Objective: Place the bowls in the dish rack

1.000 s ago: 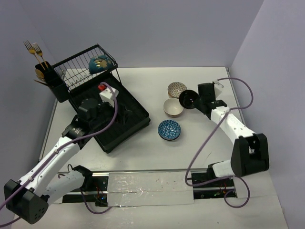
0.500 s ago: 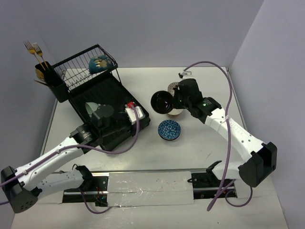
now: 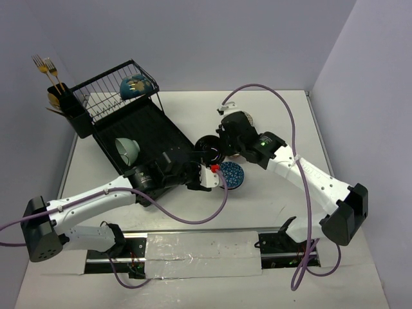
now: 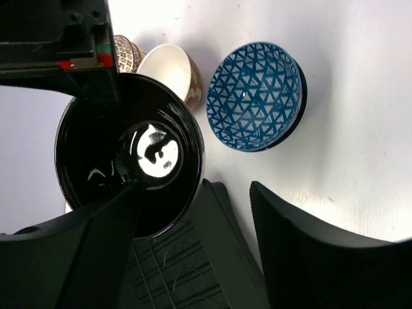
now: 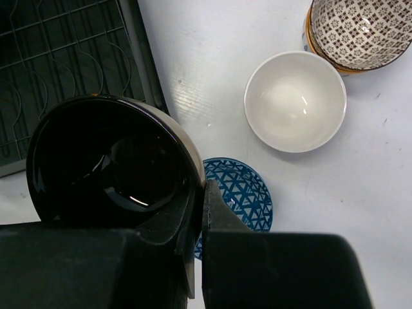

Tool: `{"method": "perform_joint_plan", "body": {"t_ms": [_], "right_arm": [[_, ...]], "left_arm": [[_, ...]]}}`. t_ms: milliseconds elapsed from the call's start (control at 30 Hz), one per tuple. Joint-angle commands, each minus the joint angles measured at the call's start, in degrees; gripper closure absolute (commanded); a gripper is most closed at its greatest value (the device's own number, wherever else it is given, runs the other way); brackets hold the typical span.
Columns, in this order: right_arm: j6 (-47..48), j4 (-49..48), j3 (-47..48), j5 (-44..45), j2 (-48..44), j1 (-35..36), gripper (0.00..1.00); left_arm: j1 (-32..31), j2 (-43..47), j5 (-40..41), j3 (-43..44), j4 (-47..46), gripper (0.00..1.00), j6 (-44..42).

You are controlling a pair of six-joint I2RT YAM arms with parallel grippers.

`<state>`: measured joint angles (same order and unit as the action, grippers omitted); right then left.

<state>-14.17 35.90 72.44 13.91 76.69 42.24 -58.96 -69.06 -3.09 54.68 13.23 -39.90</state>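
Observation:
My right gripper point(image 3: 219, 147) is shut on the rim of a glossy black bowl point(image 3: 208, 149) and holds it over the right corner of the black dish rack point(image 3: 151, 129). In the right wrist view its fingers point(image 5: 212, 206) pinch the bowl's point(image 5: 109, 161) wall. My left gripper point(image 3: 205, 172) is open just below this bowl point(image 4: 129, 154), with one finger point(image 4: 106, 232) over its rim. A mint green bowl point(image 3: 127, 149) leans in the tray. A teal and gold bowl point(image 3: 137, 85) sits in the wire basket. A blue patterned bowl point(image 3: 230, 175) lies on the table.
A cream bowl point(image 5: 295, 100) and a brown-patterned bowl point(image 5: 357, 32) stand on the table right of the rack, behind my right arm in the top view. A black utensil cup with gold forks point(image 3: 58, 93) hangs at the rack's far left. The rack's tray corner point(image 4: 212, 257) lies below my left fingers.
My right arm has carried the black bowl left to the rack's corner. My left gripper has left the mint green bowl in the tray and swung right to meet the black bowl.

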Motion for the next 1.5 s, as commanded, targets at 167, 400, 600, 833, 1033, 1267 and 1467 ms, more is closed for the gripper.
{"method": "perform_joint_plan", "body": {"t_ms": [167,400,600,833,1033,1267,1467], "right_arm": [[1.3,-2.3,4.5,4.2,-0.3,1.4,1.00],[1.9,-0.6,5.9,6.2,1.2,2.8,1.00],[1.8,0.2,6.6,6.3,2.0,4.4,1.00],[2.0,0.6,7.3,6.6,2.3,5.0,1.00],[2.2,0.7,7.2,7.4,2.8,5.1,1.00],[2.4,1.0,7.6,7.5,3.0,5.2,1.00],[2.7,1.0,7.7,6.4,3.0,5.1,0.90]], "left_arm": [[-0.3,-3.9,-0.4,5.3,5.7,0.44,-4.0],[-0.3,-6.5,-0.2,8.1,9.2,0.58,-3.3],[-0.2,-7.8,0.9,8.5,10.0,0.61,-3.5],[-0.3,-8.9,2.6,8.3,9.8,0.66,-3.4],[-0.2,-9.0,2.8,8.2,10.2,0.73,-3.6],[-0.2,-9.4,2.7,8.5,10.9,0.88,-3.3],[-0.2,-8.7,2.8,8.3,11.4,1.00,-2.9]]}}
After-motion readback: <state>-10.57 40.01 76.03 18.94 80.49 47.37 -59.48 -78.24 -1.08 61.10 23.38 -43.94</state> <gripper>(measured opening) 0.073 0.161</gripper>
